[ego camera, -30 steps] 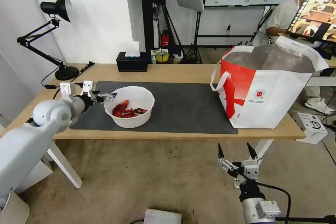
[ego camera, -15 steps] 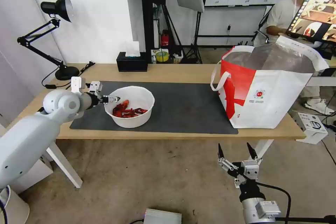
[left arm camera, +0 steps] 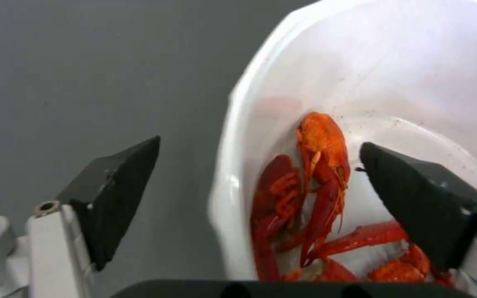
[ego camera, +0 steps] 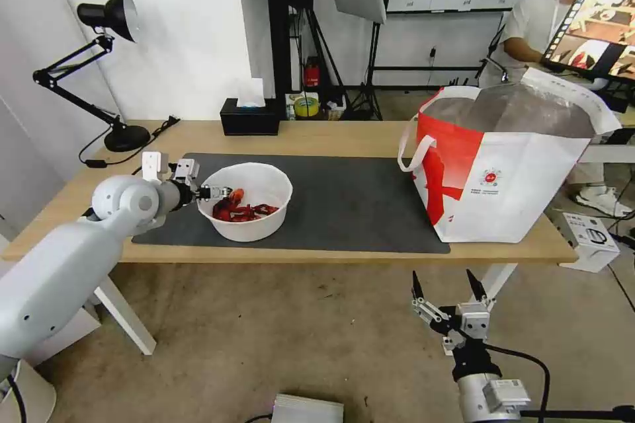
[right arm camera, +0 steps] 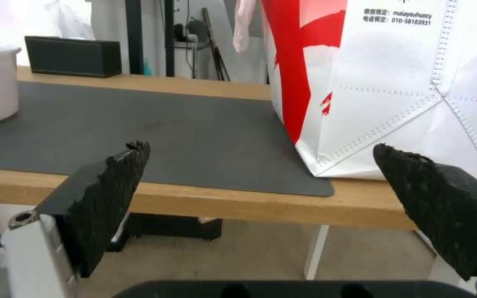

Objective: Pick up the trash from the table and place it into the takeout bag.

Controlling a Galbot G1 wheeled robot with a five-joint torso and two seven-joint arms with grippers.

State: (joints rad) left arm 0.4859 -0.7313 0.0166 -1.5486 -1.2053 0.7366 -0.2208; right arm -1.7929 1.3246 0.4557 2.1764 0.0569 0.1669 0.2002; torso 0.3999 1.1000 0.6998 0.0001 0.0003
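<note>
A white round bowl (ego camera: 254, 201) holding red crayfish shells (ego camera: 241, 209) sits on the left part of the dark grey mat (ego camera: 344, 205) on the light-wood table (ego camera: 317, 135). My left gripper (ego camera: 213, 192) is open and straddles the bowl's left rim (left arm camera: 233, 165): one finger (left arm camera: 120, 182) hangs outside the wall, the other (left arm camera: 415, 194) inside above the shells (left arm camera: 316, 190). The white-and-red takeout bag (ego camera: 509, 165) stands open at the table's right end, foil lining showing. My right gripper (ego camera: 446, 291) is open, low in front of the table, below the bag (right arm camera: 382, 82).
A black tissue box (ego camera: 249, 117) stands at the table's back edge. A black desk lamp (ego camera: 99, 66) sits at the back left corner. The mat between bowl and bag is bare. A person sits behind the bag at a monitor (ego camera: 595, 26).
My left gripper has come down until its fingers straddle the bowl's left rim. The right arm has stayed still.
</note>
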